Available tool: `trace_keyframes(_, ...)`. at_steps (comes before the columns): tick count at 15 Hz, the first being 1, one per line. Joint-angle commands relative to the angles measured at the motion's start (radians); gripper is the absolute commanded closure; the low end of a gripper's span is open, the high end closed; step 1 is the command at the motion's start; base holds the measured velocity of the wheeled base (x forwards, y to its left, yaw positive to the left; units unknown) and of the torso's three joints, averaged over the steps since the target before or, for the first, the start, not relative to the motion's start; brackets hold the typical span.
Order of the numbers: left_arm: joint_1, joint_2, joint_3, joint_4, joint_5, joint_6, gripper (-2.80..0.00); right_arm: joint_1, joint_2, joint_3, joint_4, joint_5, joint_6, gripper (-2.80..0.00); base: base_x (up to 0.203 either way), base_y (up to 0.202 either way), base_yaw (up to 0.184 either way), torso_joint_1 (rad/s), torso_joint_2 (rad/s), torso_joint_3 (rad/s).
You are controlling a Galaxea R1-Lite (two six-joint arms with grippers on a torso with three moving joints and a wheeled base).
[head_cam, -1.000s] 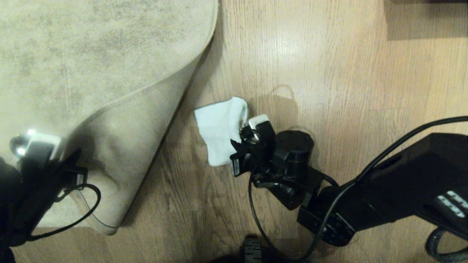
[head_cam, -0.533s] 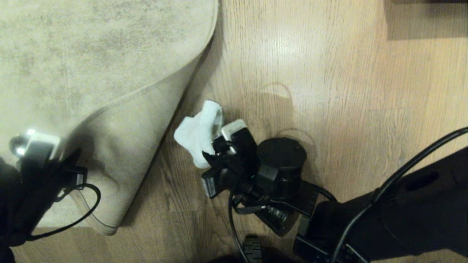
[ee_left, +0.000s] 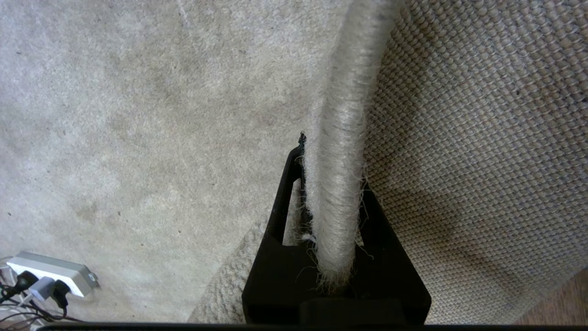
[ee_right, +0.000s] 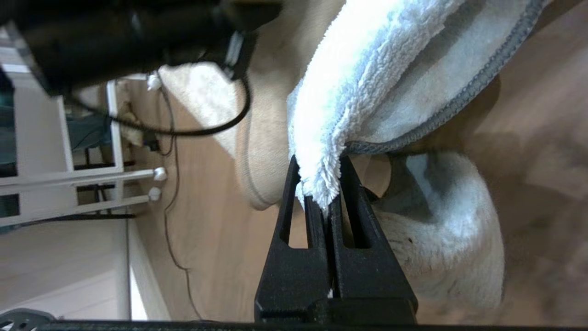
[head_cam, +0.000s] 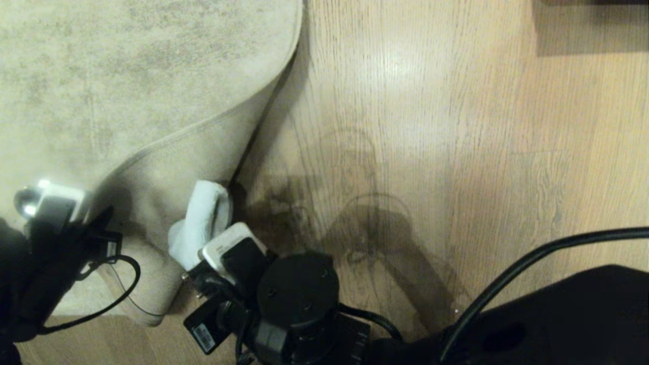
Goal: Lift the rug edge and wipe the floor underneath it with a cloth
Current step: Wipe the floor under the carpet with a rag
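Your left gripper [ee_left: 333,193] is at the near left, its jaws clamped on the rug edge [ee_left: 342,138], so the corner of the rug [head_cam: 152,66] is folded back with its paler woven underside [head_cam: 167,177] facing up. Your right gripper [ee_right: 321,193] sits near the middle of the scene, jaws pinched tight on one end of the cloth [head_cam: 200,223]. The cloth hangs in front of the raised flap, well above the floor [head_cam: 431,126]. From the head view you can't quite tell whether it brushes the underside. In the left wrist view a white power strip [ee_left: 50,273] lies on the rug.
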Motion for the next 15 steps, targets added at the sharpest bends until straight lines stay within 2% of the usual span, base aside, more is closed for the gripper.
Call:
trace_keyframes(1, 0.002, 0.002, 0.001, -0.009, 0.001, 0.002, 0.00, 0.016, 0.073, -0.003, -0.041, -0.002, 0.007, 0.00, 0.000, 0.000, 0.000, 0.000, 0.00, 0.000)
trace_keyframes(9, -0.008, 0.002, 0.008, -0.009, 0.002, 0.008, 0.00, -0.021, 0.264, -0.002, -0.278, -0.003, 0.036, 0.00, 0.000, 0.000, 0.000, 0.000, 0.00, 0.000)
trace_keyframes(15, -0.008, 0.002, 0.009, -0.009, 0.008, 0.008, 0.00, -0.082, 0.350, -0.005, -0.342, -0.006, 0.035, 0.00, 0.000, 0.000, 0.000, 0.000, 0.00, 0.000)
